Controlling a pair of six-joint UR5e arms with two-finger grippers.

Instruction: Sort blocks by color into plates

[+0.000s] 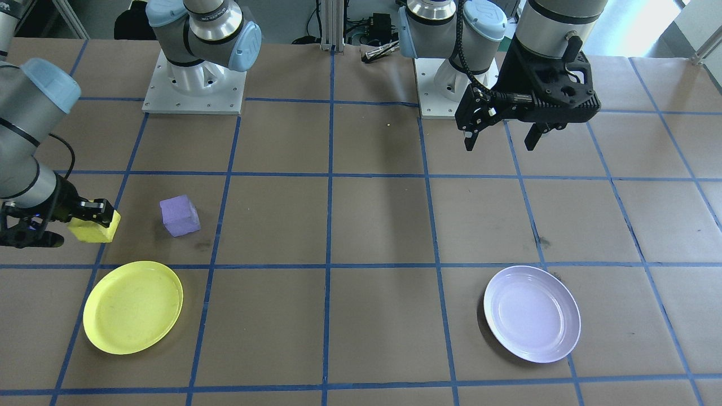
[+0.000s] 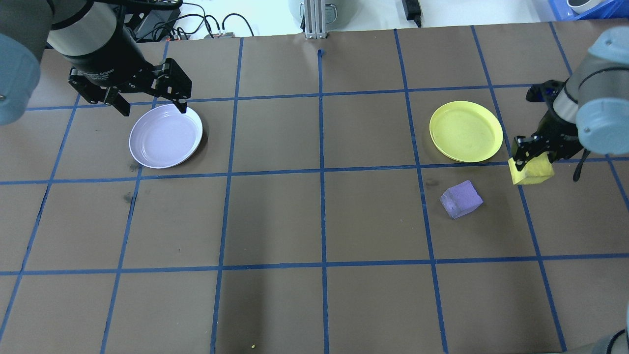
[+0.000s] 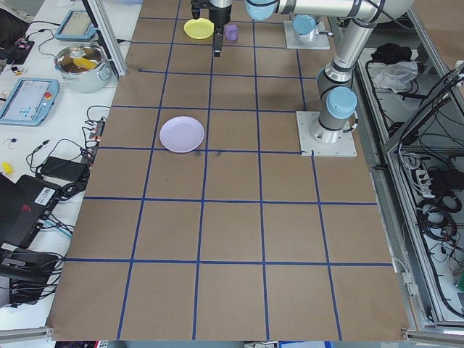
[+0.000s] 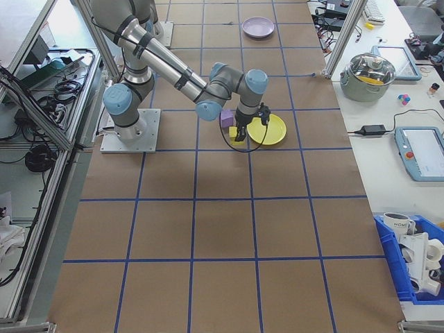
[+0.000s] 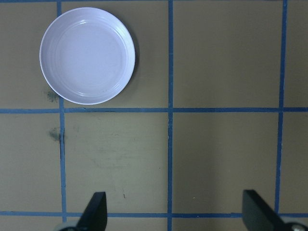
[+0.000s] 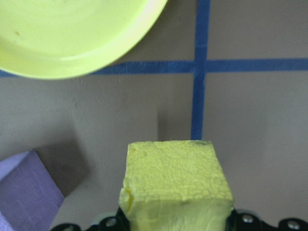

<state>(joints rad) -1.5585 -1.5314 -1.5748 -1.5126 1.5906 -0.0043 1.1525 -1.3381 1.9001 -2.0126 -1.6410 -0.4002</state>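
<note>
Brown paper-covered table (image 2: 319, 221) marked into squares by blue tape lines (image 2: 322, 169), with both arms at work above it. The left arm (image 2: 93, 44) reached in over its side of the table, its gripper (image 2: 150, 105) held above the surface with the jaws spread wide and nothing between them; the left wrist view showed its two fingertips (image 5: 94, 211) far apart over bare paper. The right arm (image 1: 28, 129) was lowered well in from the table edge, and the right gripper (image 2: 528, 157) was clamped on the yellow block (image 2: 530, 170), which appeared to be lifted slightly clear of the paper, though the views leave this uncertain. The lavender plate (image 2: 166, 136) lay flat and unoccupied on the left side, partly beneath the left gripper in the overhead view. The yellow plate (image 2: 466, 131) lay flat on the right side, likewise with nothing in it, just beside the held yellow block but not under it. The purple block (image 2: 461, 198) rested on the paper near the yellow plate, between it and the robot, close to the yellow block yet apart from it, and well apart from the lavender plate
</note>
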